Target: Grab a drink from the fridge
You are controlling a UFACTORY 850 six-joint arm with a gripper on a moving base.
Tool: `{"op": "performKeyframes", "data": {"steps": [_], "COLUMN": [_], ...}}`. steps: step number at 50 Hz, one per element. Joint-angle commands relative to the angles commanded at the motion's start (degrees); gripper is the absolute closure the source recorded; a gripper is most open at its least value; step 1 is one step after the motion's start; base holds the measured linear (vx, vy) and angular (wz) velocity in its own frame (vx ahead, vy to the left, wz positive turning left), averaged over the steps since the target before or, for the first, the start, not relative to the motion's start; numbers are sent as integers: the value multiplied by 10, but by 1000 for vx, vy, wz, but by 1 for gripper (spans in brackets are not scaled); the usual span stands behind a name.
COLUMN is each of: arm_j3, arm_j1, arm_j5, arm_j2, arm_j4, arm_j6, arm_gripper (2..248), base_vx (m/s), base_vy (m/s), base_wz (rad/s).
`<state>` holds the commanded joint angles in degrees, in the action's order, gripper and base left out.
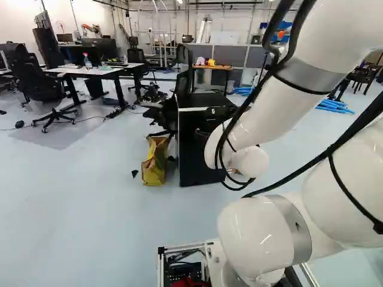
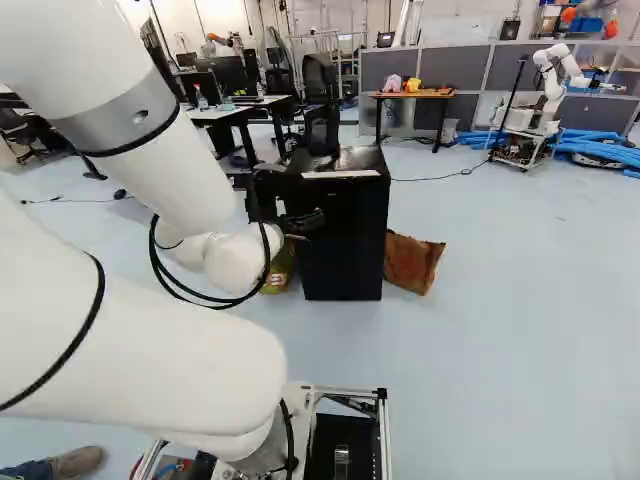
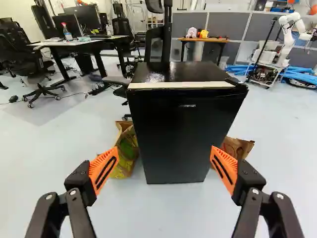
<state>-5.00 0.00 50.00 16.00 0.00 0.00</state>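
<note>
In the right base view my gripper shows partly, dark against the black fridge, beyond the white wrist. Seen from the wrist, the gripper stands open, its orange-padded fingers wide apart with nothing held between them. The fridge is upright on the floor straight ahead, door shut, a pale strip along its top front edge. A gap of floor shows between fingers and door. No drink is visible; the inside of the fridge is hidden.
A yellow-brown paper bag stands at one side of the fridge, a brown bag at the other. Office chairs and a white desk are farther off. Another robot stands near blue tubes at the back.
</note>
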Motion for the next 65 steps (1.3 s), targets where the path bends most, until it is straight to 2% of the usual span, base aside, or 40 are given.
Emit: {"op": "performKeyframes", "data": {"steps": [65], "arm_j3": [0], "arm_j1": [0], "arm_j5": [0], "arm_j2": [0], "arm_j4": [0], "arm_j6": [0], "arm_gripper": [3], "base_vx": [68], "base_vy": [32], "base_wz": [-10]}}
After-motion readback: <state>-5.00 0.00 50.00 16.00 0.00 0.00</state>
